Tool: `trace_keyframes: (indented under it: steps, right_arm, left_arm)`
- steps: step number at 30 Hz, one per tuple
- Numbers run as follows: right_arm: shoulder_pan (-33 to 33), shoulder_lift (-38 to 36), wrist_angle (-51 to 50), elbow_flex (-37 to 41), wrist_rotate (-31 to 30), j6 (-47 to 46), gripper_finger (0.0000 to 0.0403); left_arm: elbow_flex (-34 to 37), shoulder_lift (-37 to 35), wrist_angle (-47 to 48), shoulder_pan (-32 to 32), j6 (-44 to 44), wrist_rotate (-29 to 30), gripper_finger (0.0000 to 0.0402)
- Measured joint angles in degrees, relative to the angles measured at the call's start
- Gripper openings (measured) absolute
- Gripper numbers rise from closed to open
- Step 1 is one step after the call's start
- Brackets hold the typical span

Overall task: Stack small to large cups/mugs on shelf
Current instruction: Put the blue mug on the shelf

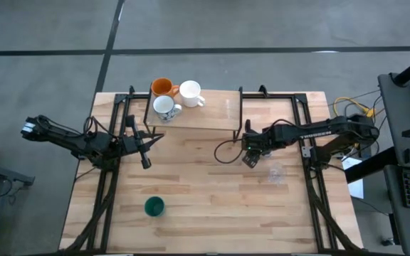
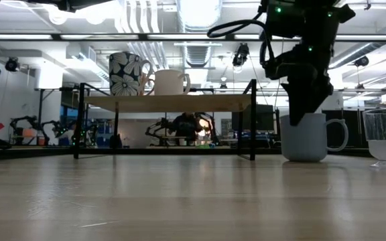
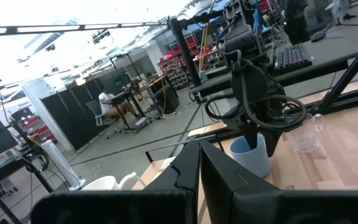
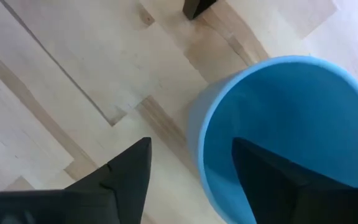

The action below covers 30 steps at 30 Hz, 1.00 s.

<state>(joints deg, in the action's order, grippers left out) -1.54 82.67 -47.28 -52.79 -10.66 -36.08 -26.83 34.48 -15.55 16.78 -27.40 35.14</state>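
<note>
The wooden tabletop [image 1: 205,206] carries everything, and toward its far edge stands the shelf [image 1: 205,114], a light-wood board on thin black legs. At the shelf's left end three mugs are grouped close together: the orange mug [image 1: 163,87] at the back corner, the plain white mug [image 1: 190,93] just beside it, and the white mug with dark markings [image 1: 164,107] in front of the two; the low view shows its flower pattern [image 2: 126,73] next to the plain white mug [image 2: 171,82]. The right arm reaches in from the table's right side, and the right gripper [image 1: 250,158] hangs over the light blue mug [image 2: 304,137], which stands on the tabletop just in front of the shelf's right leg. The right wrist view shows its fingers apart and straddling the mug's wall [image 4: 272,124], one finger [image 4: 126,171] outside and the other inside the rim; whether they press on the wall cannot be told. The left arm waits on the table's left side, its left gripper [image 1: 145,160] held above the wood with the fingers together. The clear glass [image 1: 276,173] stands on the tabletop near the right gripper, toward the front. The dark green cup [image 1: 154,207] stands alone near the table's front edge, well apart from the rest.
</note>
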Motion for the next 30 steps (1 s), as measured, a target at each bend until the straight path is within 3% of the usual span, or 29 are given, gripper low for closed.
trace_keyframes:
  steps: [8, 25, 30]
  right_arm:
    - [0.0, 0.0, 0.16, -0.07, 0.01, 0.16, 0.0168]
    - [0.0, 0.0, 0.14, -0.02, 0.04, 1.16, 0.0018]
    - [0.05, -0.03, -0.4, -1.44, 0.11, 2.14, 0.0011]
  left_arm:
    - [0.0, 0.0, 0.0, 0.02, -0.01, 0.0, 0.0]
    - [0.02, 0.0, 0.0, 0.02, -0.02, 0.0, 0.0]
    - [0.02, 0.0, 0.0, 0.02, -0.02, 0.0, 0.0]
